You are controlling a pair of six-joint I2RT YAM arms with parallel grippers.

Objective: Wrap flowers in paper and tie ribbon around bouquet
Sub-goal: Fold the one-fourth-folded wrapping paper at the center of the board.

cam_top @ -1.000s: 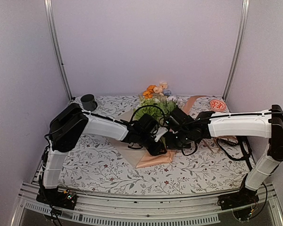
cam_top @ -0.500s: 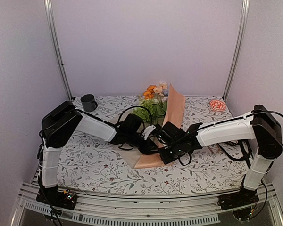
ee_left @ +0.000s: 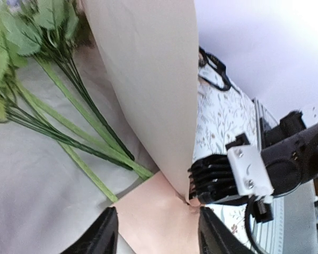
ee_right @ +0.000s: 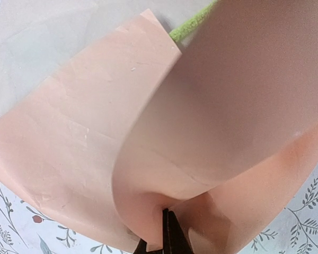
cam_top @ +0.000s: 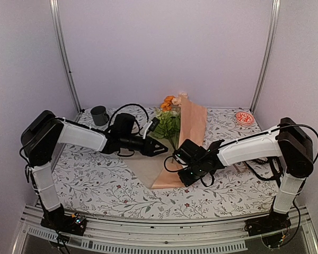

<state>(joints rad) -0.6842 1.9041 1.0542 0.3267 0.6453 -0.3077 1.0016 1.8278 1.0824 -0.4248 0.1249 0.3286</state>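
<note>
- Mid-bench, right gripper pinches the paper by its near edge: light, springy, crease-prone.
- Left gripper gapes, empty; the flowers look best grasped by their stems.

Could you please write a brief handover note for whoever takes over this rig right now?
Left gripper: open, empty, above the flat part of the large peach-orange paper sheet.
Right gripper: shut on the paper's near edge, holding its right side raised over the green stems.
Bunch of artificial orange, peach and white flowers: lying on the paper, blooms at the far end.
Done: first fold begun. Left: close the cone, tie the ribbon, which no view shows.
</note>
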